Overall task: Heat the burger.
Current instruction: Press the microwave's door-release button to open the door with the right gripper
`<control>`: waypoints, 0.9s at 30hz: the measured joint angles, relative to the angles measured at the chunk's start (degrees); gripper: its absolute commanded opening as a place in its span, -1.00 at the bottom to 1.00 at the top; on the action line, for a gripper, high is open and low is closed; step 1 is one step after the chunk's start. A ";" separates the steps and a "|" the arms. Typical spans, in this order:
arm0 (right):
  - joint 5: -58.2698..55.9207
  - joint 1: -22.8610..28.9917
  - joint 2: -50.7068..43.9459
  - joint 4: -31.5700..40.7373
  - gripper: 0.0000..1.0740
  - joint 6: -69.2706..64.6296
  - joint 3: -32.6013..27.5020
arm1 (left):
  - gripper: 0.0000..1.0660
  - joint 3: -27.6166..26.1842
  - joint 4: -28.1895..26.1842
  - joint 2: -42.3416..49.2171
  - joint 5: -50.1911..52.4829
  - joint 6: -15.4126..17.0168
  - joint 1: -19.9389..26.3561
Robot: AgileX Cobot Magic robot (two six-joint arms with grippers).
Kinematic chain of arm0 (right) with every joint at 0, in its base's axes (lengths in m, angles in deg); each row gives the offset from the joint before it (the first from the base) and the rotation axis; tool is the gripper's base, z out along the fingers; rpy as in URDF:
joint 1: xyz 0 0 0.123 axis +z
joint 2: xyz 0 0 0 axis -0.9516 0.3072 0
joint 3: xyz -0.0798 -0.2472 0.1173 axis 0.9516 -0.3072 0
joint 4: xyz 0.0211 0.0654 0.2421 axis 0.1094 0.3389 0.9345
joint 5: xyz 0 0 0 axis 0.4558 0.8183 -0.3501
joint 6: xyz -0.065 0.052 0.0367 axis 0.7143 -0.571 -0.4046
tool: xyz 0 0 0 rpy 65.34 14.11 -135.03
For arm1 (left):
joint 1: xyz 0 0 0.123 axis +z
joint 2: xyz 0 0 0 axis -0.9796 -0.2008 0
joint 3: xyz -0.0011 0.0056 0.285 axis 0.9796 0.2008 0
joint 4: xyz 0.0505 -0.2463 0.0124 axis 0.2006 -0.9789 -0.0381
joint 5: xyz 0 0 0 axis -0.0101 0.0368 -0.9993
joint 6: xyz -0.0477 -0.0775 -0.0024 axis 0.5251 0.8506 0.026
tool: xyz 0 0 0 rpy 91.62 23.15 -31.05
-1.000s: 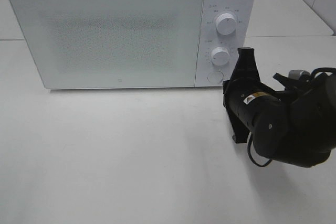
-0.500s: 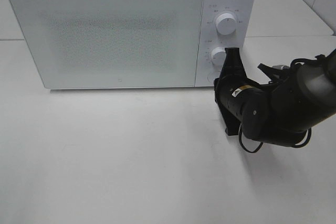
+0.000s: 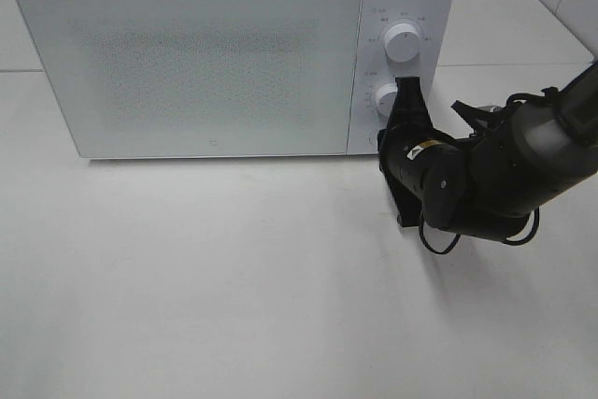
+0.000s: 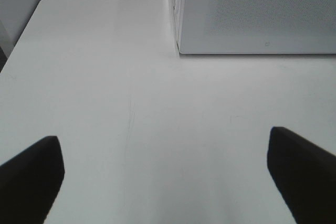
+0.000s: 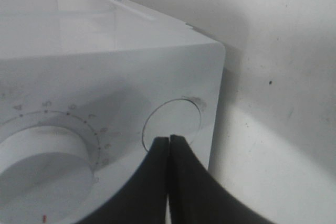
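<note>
Microwave (image 3: 206,53) front: right fingers (image 5: 184,177) together at round button (image 5: 173,119) (below lower knob (image 5: 42,153)); left fingers (image 4: 31,177) apart above surface (image 4: 157,103).

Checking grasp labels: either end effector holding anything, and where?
Nothing held: right end effector shut, empty, tips at the round white button on the white microwave; left end effector open over the white table.

Black arm (image 3: 495,175), slim right claw (image 3: 408,91), yellow label (image 3: 433,147), cable (image 3: 432,242)
</note>
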 measured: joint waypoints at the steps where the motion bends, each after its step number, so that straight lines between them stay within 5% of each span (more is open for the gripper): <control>1: 0.00 0.00 0.00 0.00 -0.99 0.00 0.00 | 0.98 0.00 0.00 0.00 0.00 0.00 0.00; 27: -1.89 -1.15 4.30 0.52 -0.99 1.20 5.33 | 0.98 0.00 0.00 0.00 0.00 0.00 0.00</control>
